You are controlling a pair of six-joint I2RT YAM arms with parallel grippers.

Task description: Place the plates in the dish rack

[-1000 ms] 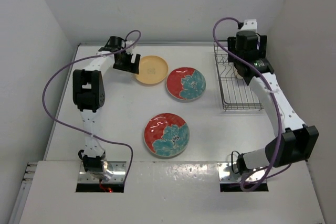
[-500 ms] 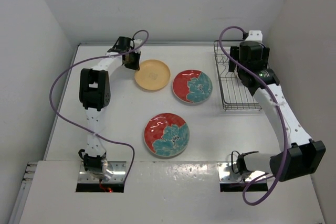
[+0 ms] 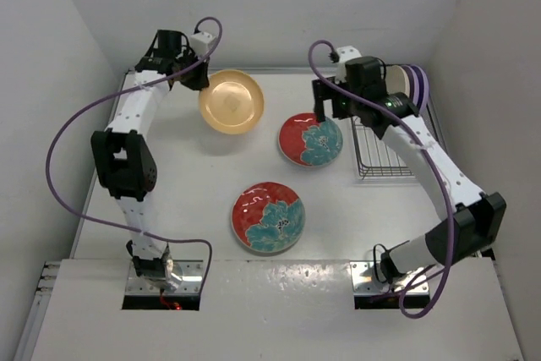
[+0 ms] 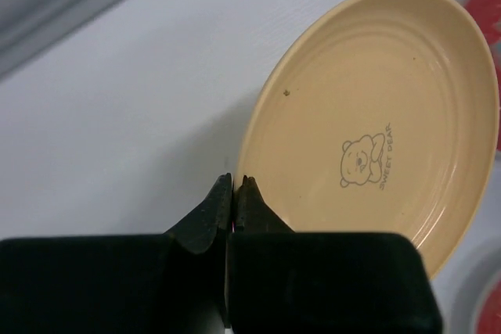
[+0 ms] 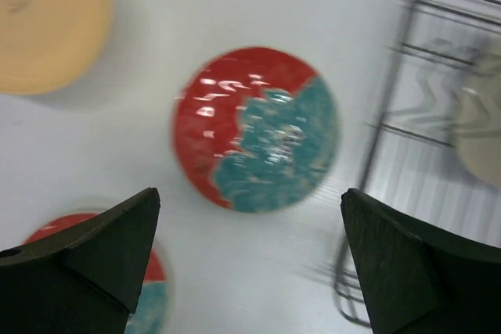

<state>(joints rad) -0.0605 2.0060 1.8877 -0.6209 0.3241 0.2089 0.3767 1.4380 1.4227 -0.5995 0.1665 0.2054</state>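
Observation:
My left gripper [image 3: 196,75] [image 4: 235,182] is shut on the rim of the orange-yellow plate [image 3: 231,101] [image 4: 368,123], which hangs tilted above the table at the back. My right gripper [image 3: 331,109] [image 5: 250,193] hovers open and empty over a red plate with a teal flower [image 3: 311,139] [image 5: 254,127]. Another red and teal plate [image 3: 270,216] [image 5: 149,303] lies near the front. At the right stands the dish rack [image 3: 389,154] [image 5: 407,99]. A cream plate [image 3: 395,79] [image 5: 481,131] and lilac plates [image 3: 418,82] stand upright at its far end.
White walls close in the table on the left, back and right. The rack stands close to the right wall. Both arm bases are bolted at the near edge, with purple cables looping above the arms.
The left gripper shut on the orange-yellow plate's rim and lifted it off the table. The right arm swung left from over the rack to above the farther red plate.

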